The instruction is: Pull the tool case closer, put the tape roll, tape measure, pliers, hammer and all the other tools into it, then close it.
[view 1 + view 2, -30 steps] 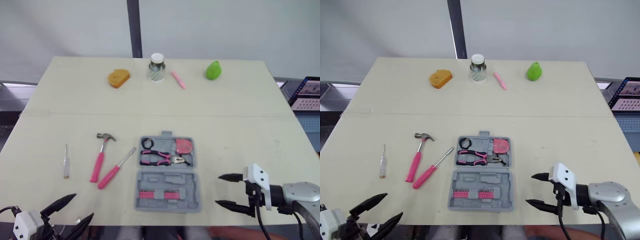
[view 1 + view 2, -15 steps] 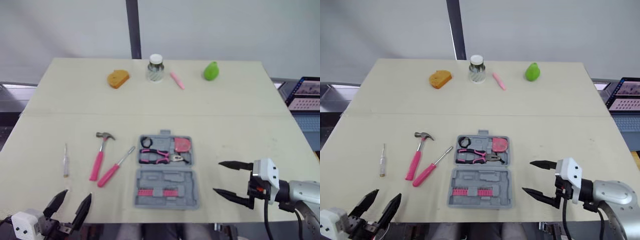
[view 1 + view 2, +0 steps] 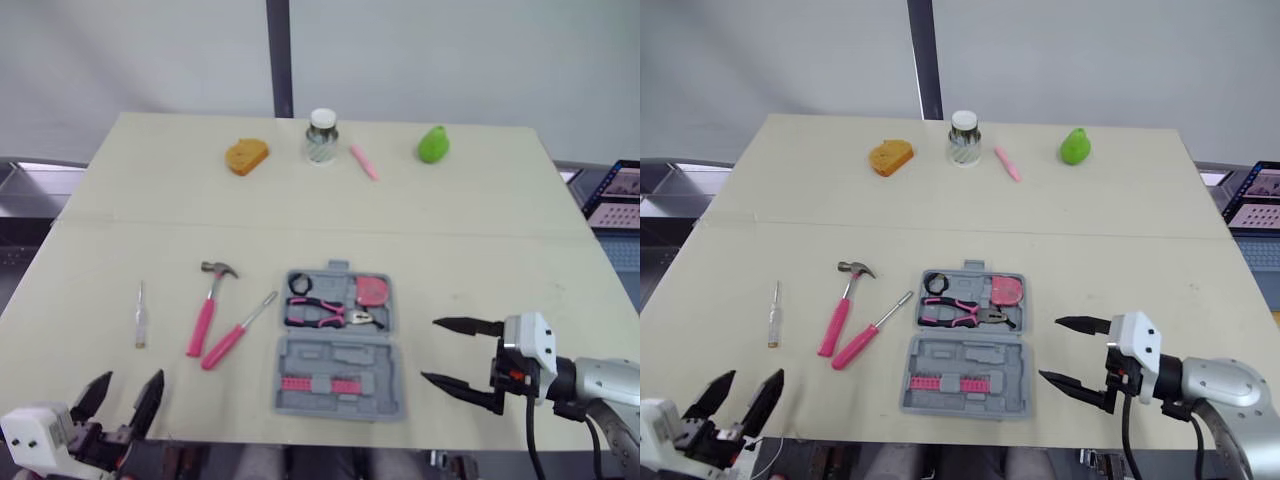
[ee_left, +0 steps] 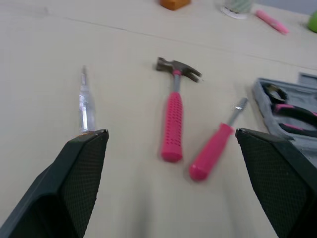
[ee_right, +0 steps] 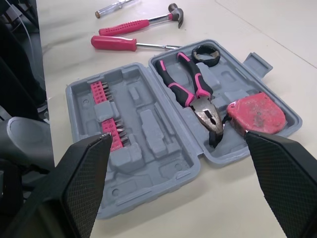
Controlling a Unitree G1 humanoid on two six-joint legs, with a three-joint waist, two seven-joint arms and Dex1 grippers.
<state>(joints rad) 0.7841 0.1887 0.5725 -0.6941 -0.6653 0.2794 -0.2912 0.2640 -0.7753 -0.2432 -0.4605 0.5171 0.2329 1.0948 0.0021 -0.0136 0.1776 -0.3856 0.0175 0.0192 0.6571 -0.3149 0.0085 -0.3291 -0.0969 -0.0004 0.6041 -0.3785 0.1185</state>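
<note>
The grey tool case (image 3: 340, 375) lies open near the table's front middle. In its far half sit a black tape roll (image 3: 299, 287), pink-handled pliers (image 3: 325, 315) and a pink tape measure (image 3: 372, 291); a row of pink bits (image 5: 106, 116) sits in the near half. Left of the case lie a pink hammer (image 3: 208, 305), a pink screwdriver (image 3: 237, 332) and a small clear screwdriver (image 3: 139, 313). My left gripper (image 3: 130, 378) hangs open at the front left edge, short of these tools. My right gripper (image 3: 431, 350) is open just right of the case, holding nothing.
Along the far edge stand an orange sponge (image 3: 245, 156), a glass jar (image 3: 322, 135), a pink marker (image 3: 363, 161) and a green pear (image 3: 432, 144). A laptop (image 3: 615, 195) sits off the table's right side. Bare tabletop (image 3: 330, 225) spans the middle.
My left gripper has swung its open fingers from pointing right to pointing forward at the front edge. The right gripper has barely moved. The whole view has shifted a little.
</note>
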